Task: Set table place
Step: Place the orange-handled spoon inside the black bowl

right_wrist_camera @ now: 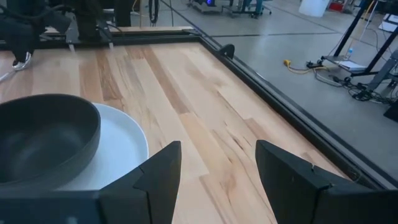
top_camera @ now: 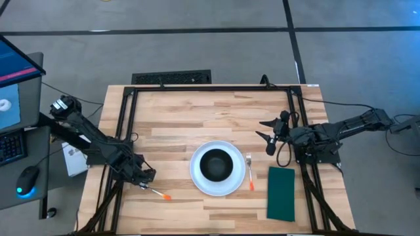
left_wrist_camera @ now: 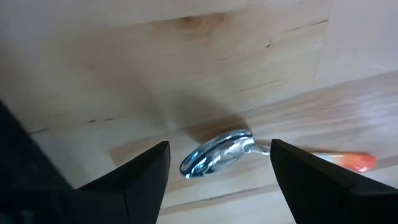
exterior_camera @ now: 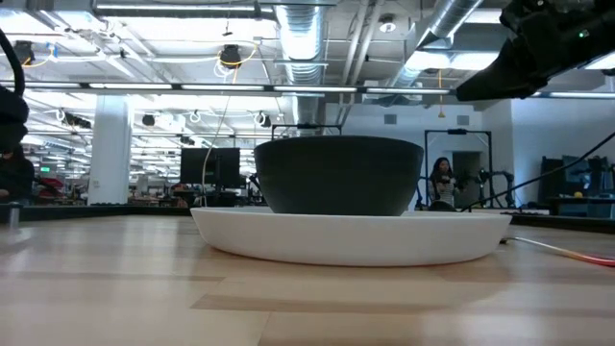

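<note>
As laid: one plate (top_camera: 197,180), one bowl (top_camera: 214,164).

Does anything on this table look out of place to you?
Yes, the spoon. It lies askew, off to the plate's left near the table's front edge, under the open left end effector, while the fork and napkin sit neatly on the right.

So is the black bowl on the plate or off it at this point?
On it. The high view shows the black bowl centered on the white plate; the low view shows it upright, resting on the plate.
</note>
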Robot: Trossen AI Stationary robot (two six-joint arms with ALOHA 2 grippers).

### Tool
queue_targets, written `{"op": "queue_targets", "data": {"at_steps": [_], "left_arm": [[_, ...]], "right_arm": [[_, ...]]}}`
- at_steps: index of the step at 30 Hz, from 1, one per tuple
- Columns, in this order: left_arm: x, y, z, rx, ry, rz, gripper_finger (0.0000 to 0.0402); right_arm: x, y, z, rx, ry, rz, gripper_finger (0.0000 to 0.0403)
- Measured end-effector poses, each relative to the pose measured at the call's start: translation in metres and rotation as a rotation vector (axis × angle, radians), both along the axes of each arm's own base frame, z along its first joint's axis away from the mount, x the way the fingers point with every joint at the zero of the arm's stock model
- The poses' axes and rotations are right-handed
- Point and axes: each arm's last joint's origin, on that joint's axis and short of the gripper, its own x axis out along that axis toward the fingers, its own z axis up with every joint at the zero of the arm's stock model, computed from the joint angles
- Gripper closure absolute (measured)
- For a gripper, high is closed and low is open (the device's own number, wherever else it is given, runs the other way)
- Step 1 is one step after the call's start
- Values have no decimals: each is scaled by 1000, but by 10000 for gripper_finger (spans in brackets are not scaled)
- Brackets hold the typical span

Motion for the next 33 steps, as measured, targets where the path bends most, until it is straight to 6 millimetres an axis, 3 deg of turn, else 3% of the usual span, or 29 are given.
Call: {"op": "queue_targets", "data": {"at_steps": [6,28,33], "left_arm": [[-2,2,-12,-31,-14,14,175],[-1,1,-11,-23,-58,-62,382],[0,1,-10,12,-111,-86,396]], "right_arm": [[0,0,0,0,0,0,171],[0,0,0,0,2,0,171],[0,0,0,0,3,0,171]]}}
